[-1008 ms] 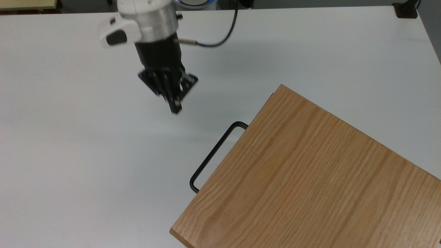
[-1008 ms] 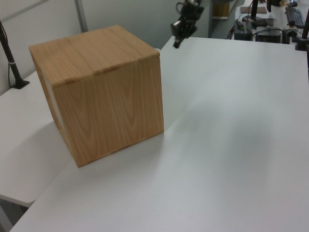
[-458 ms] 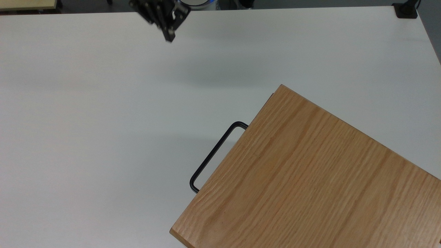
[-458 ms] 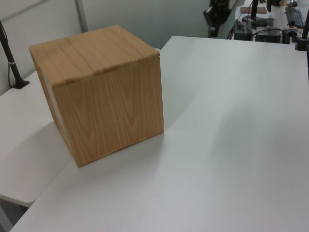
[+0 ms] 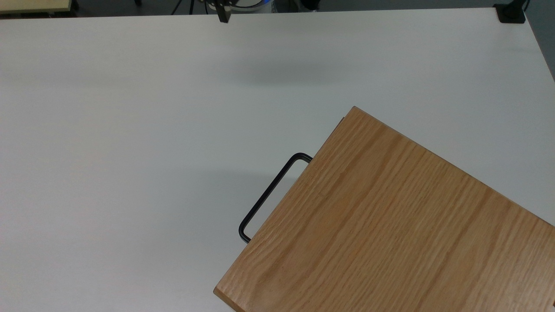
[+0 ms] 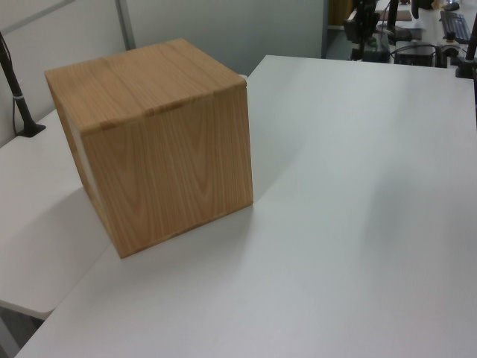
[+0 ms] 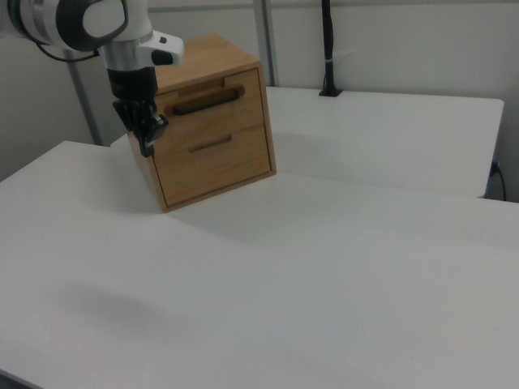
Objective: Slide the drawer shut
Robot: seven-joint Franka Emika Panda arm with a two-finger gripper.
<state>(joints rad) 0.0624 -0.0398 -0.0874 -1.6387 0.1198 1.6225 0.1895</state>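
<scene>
Top view: we see a black handle (image 5: 269,193) poking out from under the oak top slab (image 5: 390,225) at lower right, and the gripper (image 5: 223,17) at the top edge, well apart. Left view: the cabinet (image 6: 164,149) sits at the worktop (image 6: 358,224) edge, plain sides towards us. Right view: the drawer (image 7: 212,104), upper left, looks about flush; the jaws are shut. If there's any gap, we'd push the front panel squarely, straight along the rails.
</scene>
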